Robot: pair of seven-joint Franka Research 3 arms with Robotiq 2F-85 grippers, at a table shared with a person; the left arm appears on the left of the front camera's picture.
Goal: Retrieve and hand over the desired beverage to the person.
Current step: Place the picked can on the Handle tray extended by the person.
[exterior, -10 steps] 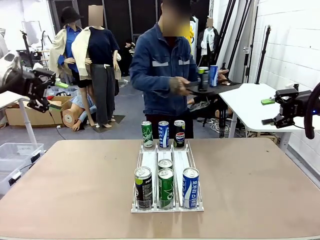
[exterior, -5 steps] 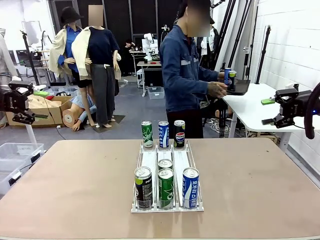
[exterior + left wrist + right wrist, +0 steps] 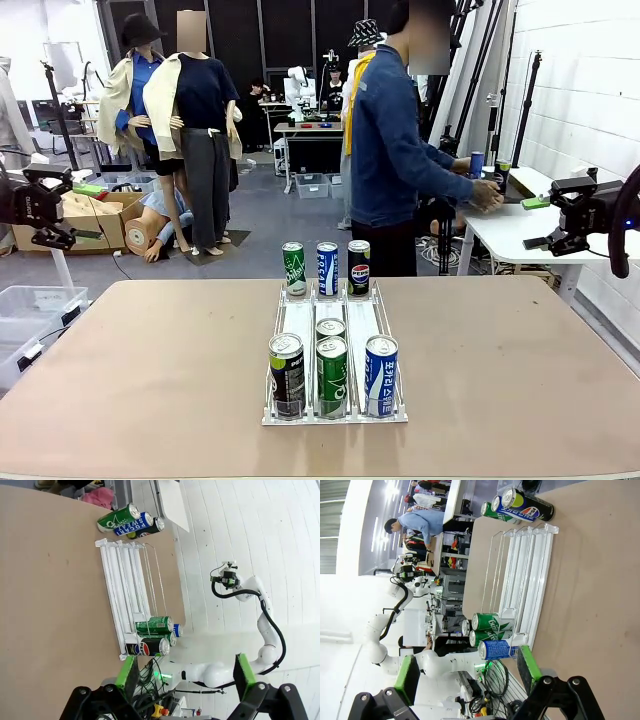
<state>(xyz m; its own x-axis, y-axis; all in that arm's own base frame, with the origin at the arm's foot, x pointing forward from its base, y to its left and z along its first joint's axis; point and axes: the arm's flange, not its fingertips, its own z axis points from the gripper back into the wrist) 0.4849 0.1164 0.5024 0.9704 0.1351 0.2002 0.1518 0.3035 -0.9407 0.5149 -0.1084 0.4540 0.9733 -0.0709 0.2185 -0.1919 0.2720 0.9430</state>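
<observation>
Table is holding the rack (image 3: pixel 300 415) mid-surface, cans (image 3: pixel 331 375) standing upright, while left gripper (image 3: pixel 45 210) and right gripper (image 3: pixel 560 215) are hovering open at opposite edges, roughly equidistant, person (image 3: pixel 400 150) turning away.

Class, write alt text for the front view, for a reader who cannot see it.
Seven drink cans stand in and just behind a clear rack on a brown table. Behind it, a person in a blue jacket faces a white side table, while the open left gripper and right gripper wait at the sides.

cans (image 3: pixel 331 362) in rack (image 3: pixel 300 322) on table (image 3: pixel 150 380); person (image 3: pixel 400 150) behind
</observation>
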